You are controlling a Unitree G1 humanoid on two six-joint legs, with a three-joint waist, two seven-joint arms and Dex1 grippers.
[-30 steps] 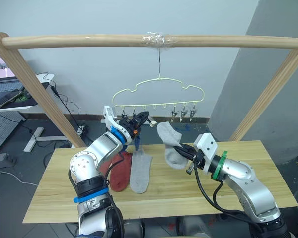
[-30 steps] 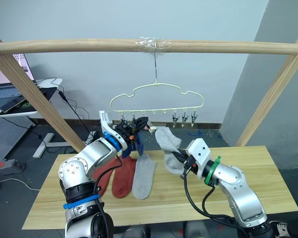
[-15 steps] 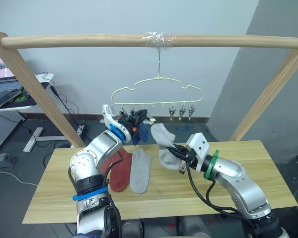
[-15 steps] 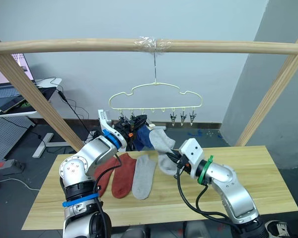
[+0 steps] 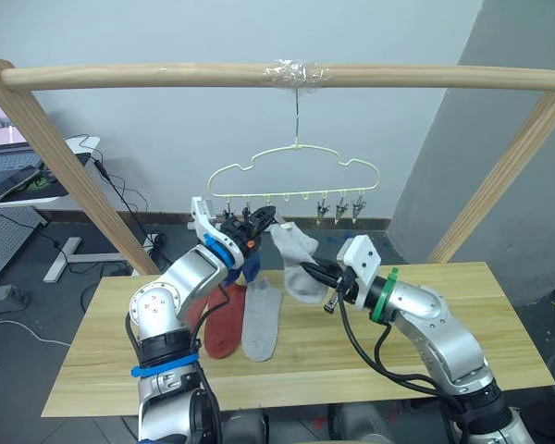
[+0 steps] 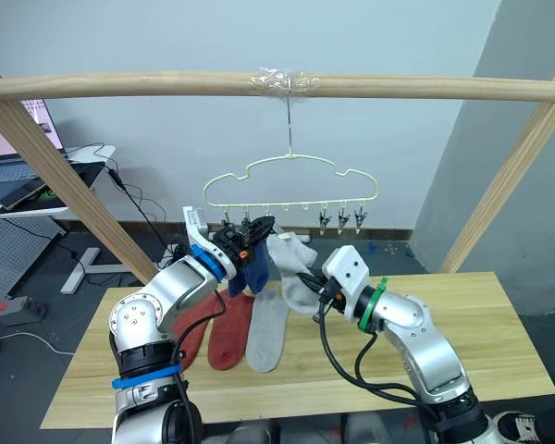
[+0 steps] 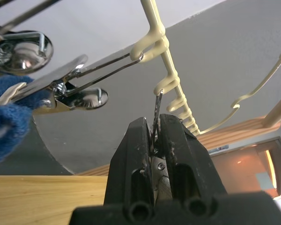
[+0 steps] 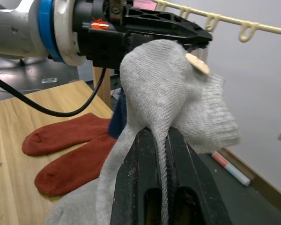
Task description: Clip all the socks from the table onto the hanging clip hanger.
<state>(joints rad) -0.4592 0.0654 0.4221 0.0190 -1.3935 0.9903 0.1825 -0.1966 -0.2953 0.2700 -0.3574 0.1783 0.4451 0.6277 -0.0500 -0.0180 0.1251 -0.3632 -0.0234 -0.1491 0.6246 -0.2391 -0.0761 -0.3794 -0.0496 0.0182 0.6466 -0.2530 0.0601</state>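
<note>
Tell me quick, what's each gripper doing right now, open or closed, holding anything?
Left gripper: closed on a metal clip of the clip hanger.
Right gripper: closed on a grey sock, held up near the hanger.

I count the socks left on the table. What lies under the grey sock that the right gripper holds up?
Under the held light grey sock the pale wooden table carries another grey sock and two rust-red socks. The arm may cover more.

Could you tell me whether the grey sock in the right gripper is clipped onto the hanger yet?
Not yet. The grey sock is pinched in the right gripper, held up beside the left gripper, which squeezes a clip on the hanger.
</note>
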